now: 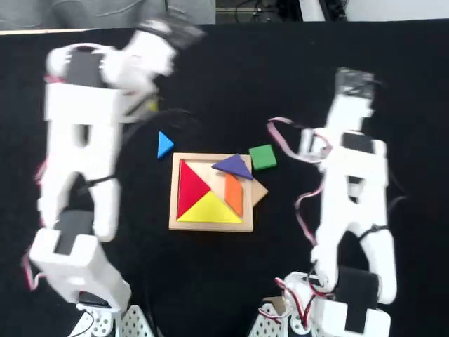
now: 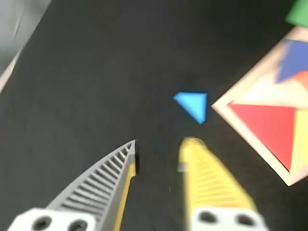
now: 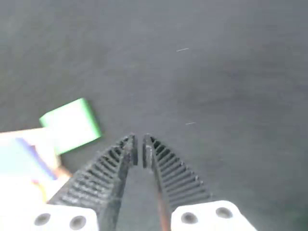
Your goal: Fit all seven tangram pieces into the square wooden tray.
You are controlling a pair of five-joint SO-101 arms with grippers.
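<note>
Around the square wooden tray (image 1: 210, 227) there's open black table (image 1: 231, 84) on every side, and the widest free stretch is on the far side, between the two arms. The tray sits roughly mid-table. Inside it, a red triangle (image 1: 191, 188) lies against the left wall and a yellow triangle (image 1: 208, 209) runs along the near wall, touching the red one. An orange piece (image 1: 233, 193) sits just right of them, and some bare wood shows at the far end. A purple triangle (image 1: 233, 166) lies across the far right corner, partly over the rim, so it's not seated. A tan piece (image 1: 259, 191) pokes out past the right wall; can't tell how it sits against the rim. The green square (image 1: 262, 156) is out on the table just beside that far right corner. A small blue triangle (image 1: 165, 144) sits off the far left corner, apart from the tray. A loose pink-and-white cable (image 1: 284, 137) loops off the right arm, near the green square. The left gripper (image 2: 161, 144) is partly open with nothing between its fingers, with the blue triangle just ahead of the tips and the tray corner off to one side. The right gripper (image 3: 139, 144) is pinched closed on nothing over bare table, with the green square near it, not touching.
</note>
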